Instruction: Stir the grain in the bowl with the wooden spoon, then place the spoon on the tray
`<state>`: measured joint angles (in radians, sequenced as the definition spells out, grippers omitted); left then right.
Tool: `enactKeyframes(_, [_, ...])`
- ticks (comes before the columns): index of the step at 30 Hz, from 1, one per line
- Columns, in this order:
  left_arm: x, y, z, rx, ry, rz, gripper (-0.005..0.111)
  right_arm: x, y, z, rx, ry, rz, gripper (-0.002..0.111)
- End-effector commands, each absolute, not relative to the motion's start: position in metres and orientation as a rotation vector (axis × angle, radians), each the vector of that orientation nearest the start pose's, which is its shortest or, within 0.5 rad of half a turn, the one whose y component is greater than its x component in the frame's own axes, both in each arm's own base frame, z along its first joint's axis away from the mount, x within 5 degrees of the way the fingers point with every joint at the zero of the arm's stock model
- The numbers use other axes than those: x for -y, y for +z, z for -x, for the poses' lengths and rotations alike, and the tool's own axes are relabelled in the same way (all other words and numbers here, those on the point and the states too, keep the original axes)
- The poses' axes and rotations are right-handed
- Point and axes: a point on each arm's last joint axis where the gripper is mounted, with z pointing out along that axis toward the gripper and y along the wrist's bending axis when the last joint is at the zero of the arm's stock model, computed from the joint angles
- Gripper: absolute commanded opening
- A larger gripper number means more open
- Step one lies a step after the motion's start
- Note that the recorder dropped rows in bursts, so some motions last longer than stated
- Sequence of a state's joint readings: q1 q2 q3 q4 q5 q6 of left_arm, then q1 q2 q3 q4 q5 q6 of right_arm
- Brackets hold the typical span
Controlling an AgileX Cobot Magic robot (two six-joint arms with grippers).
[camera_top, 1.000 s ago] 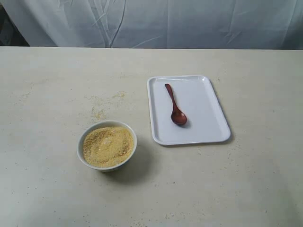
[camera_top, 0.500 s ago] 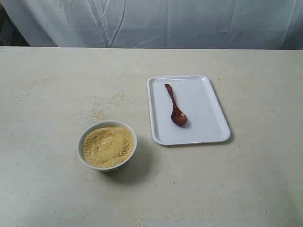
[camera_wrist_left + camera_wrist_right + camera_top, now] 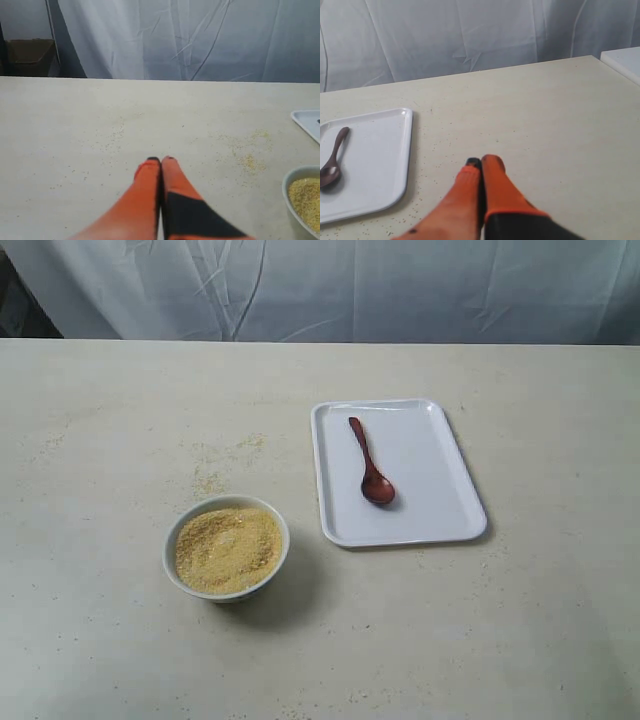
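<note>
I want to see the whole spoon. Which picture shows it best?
The exterior view: the wooden spoon lies whole on the tray. The right wrist view catches it at the frame's edge, slightly cut off. The left wrist view shows only a tray corner and the tip of the spoon's handle.

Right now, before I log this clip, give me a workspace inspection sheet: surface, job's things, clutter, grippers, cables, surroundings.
Surface: pale table, speckled with loose grains.
Job's things: bowl filled with grain, left of the tray in the exterior view; wooden spoon lies on the tray, apart from the bowl.
Clutter: spilled grain patch on the table behind the bowl.
Grippers: left gripper shut, empty; right gripper shut, empty; neither shows in the exterior view.
Cables: nothing seen.
Surroundings: white cloth backdrop; a brownish box beyond the table in the left wrist view.
</note>
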<state>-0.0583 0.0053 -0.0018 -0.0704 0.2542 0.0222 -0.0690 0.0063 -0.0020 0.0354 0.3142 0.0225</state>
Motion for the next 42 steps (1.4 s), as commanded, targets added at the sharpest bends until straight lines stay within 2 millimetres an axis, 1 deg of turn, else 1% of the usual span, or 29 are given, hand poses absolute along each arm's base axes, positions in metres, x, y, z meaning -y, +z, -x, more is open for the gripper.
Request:
enactKeyframes(1, [0.0042, 0.1922, -0.0554, -1.716, -0.075, -0.034, 0.0, 0.003, 0.1856, -0.0542, -1.786, -0.005, -0.103, -0.001])
enactKeyframes(6, [0.0031, 0.1921, -0.0554, -1.714, -0.028, -0.069, 0.0, 0.003, 0.1856, -0.0542, -1.786, -0.005, -0.103, -0.001])
enactKeyframes(42, [0.003, 0.1921, -0.0554, -1.714, -0.023, -0.072, 0.0, 0.0029, 0.1856, -0.0542, -1.786, -0.003, -0.104, -0.001])
